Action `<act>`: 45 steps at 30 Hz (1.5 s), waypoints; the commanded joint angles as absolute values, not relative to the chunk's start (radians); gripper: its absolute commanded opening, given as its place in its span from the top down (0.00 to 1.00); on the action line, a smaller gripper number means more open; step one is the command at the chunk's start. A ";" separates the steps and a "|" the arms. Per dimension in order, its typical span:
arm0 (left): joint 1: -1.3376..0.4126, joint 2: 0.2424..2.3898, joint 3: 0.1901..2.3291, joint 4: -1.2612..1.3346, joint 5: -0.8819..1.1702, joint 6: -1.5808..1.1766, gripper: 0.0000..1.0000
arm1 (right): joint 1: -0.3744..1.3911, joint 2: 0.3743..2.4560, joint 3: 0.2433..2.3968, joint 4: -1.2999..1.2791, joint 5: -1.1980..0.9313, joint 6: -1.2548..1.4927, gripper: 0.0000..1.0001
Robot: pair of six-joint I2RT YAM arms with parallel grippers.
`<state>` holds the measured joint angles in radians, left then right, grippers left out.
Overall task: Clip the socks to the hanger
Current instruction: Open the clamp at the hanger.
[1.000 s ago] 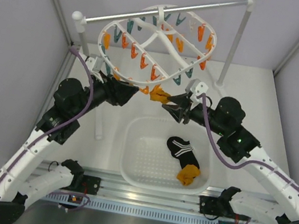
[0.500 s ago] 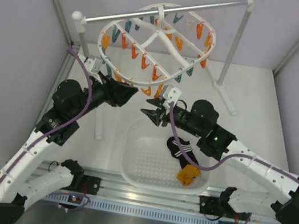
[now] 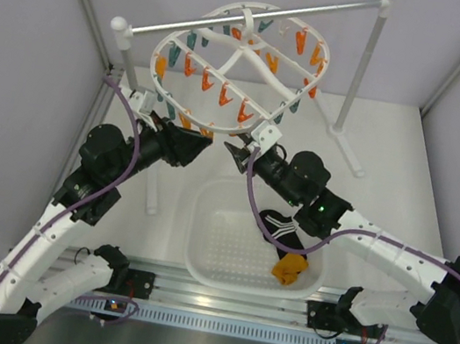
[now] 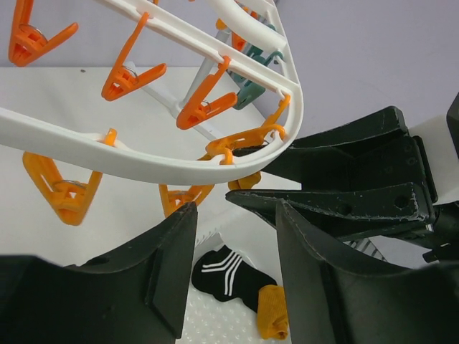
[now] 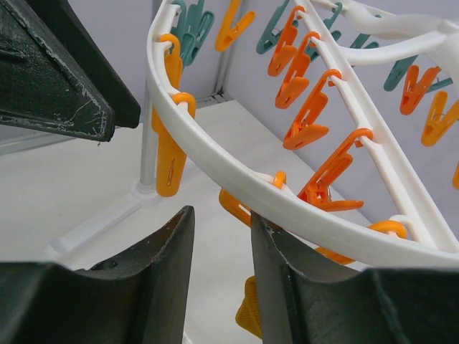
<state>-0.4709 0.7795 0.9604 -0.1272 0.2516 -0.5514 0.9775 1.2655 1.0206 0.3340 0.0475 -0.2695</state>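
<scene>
The white oval hanger (image 3: 260, 127) hangs tilted from the rod, with orange and teal clothespins. One mustard sock (image 5: 249, 314) hangs just under its near rim (image 4: 143, 154), apparently held by an orange clothespin; it also shows in the left wrist view (image 4: 244, 182). My left gripper (image 3: 206, 144) is open and empty, left of that spot. My right gripper (image 3: 234, 150) is open and empty, close beside the sock, its tips under the rim (image 5: 237, 183). A black striped sock (image 3: 276, 227) and a second mustard sock (image 3: 289, 268) lie in the basket.
The white perforated basket (image 3: 197, 255) sits in front of both arms. A silver rod (image 3: 193, 27) on two white posts (image 3: 361, 70) carries the hanger. The two grippers' tips are close to each other under the hanger's near edge. Grey walls stand left and right.
My right gripper held the mustard sock a second ago; now it is open and has reached left under the rim. The hanger has turned a little. The left arm barely moved.
</scene>
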 commanded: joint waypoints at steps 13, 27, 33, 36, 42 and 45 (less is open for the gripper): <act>-0.466 0.764 0.939 -0.012 0.361 -0.584 0.51 | 0.991 1.106 0.937 0.268 -0.025 -0.316 0.67; -0.466 0.799 0.956 -0.023 0.298 -0.561 0.51 | 0.890 1.158 0.959 0.291 0.052 -0.310 0.57; -0.466 0.804 0.957 -0.026 0.301 -0.557 0.51 | 0.851 1.200 0.973 0.339 -0.010 -0.310 0.53; -0.466 0.805 0.957 -0.026 0.302 -0.555 0.51 | 0.850 1.213 0.986 0.360 -0.058 -0.310 0.52; -0.466 0.799 0.959 -0.031 0.314 -0.571 0.51 | 0.848 1.241 1.006 0.385 -0.089 -0.310 0.54; -0.466 0.789 0.959 -0.029 0.331 -0.589 0.51 | 0.850 1.244 1.011 0.384 -0.115 -0.310 0.64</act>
<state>-0.4706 0.8028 0.9382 -0.0750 0.3092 -0.5751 0.8562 1.2415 0.9588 0.3187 -0.0631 -0.3145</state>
